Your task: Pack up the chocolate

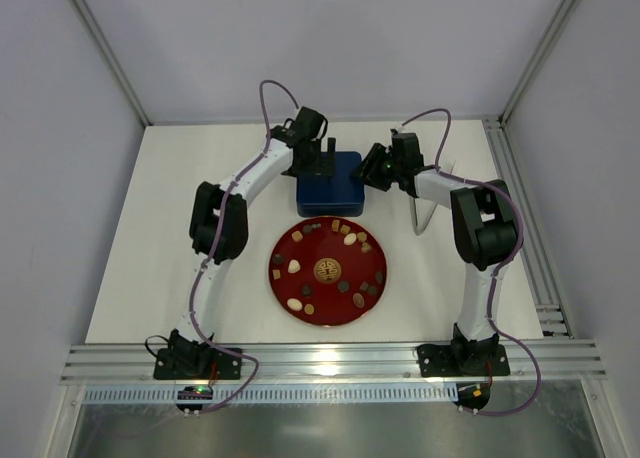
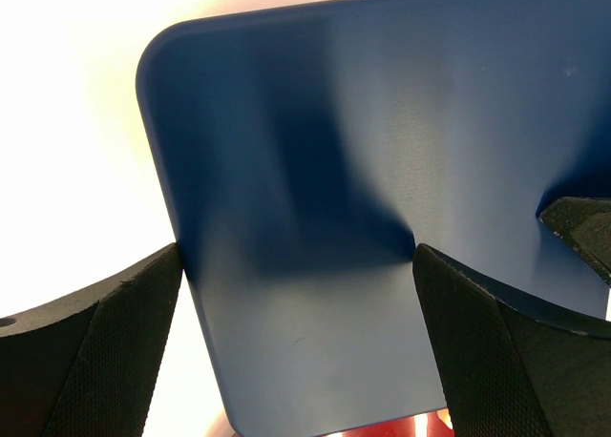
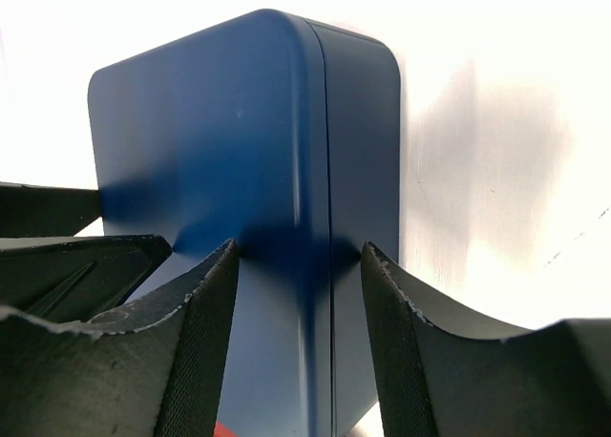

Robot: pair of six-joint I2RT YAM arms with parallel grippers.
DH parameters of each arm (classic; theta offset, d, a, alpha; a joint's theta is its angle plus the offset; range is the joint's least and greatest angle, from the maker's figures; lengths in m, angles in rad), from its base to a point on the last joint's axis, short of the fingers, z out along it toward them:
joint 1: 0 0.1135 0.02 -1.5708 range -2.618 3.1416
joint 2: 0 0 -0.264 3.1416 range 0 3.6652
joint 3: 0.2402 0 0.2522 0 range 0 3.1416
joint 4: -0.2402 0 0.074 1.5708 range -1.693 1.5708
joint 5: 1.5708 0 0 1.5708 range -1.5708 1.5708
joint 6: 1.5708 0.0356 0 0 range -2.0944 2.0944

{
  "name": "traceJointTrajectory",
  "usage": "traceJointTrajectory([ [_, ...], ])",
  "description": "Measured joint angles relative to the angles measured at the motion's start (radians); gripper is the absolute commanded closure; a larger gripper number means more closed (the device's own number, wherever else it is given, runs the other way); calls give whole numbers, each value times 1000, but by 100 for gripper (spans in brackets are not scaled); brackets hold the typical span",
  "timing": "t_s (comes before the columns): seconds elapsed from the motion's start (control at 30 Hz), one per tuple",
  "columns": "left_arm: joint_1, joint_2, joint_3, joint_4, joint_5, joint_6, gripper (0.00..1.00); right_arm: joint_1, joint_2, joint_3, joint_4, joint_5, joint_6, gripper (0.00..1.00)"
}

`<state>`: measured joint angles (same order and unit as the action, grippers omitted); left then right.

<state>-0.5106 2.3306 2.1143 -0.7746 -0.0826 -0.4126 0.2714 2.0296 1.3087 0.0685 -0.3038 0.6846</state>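
The chocolate (image 1: 294,266) lies as several small dark, light brown and cream pieces round the rim of the red plate (image 1: 328,291). The square dark-blue tin (image 1: 338,188) stands just behind the plate with its lid on. My left gripper (image 1: 314,166) is open over the tin's left part. In the left wrist view the gripper (image 2: 298,256) has its fingers (image 2: 95,351) spread wide across the blue lid (image 2: 382,151). My right gripper (image 1: 375,174) is open at the tin's right edge. In the right wrist view it (image 3: 298,248) straddles the tin's edge and lid seam (image 3: 329,170).
White table (image 1: 150,238) inside grey walls. A rail (image 1: 525,218) runs along the table's right side and another (image 1: 330,363) along the near edge. The plate's red rim (image 2: 382,429) shows below the tin in the left wrist view.
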Motion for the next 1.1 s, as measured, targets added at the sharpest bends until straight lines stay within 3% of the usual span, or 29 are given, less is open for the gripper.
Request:
traceJointTrajectory([
  [0.3, 2, -5, -16, 11, 5, -2, 0, -2, -8, -19, 24, 6, 0, 51],
  [0.5, 16, -34, -88, 74, 49, -28, 0, -3, -27, -52, 42, 10, -1, 44],
  [1.1, 21, -30, -132, 142, 141, -85, 0, 3, -208, -296, 87, 13, -24, 42],
])
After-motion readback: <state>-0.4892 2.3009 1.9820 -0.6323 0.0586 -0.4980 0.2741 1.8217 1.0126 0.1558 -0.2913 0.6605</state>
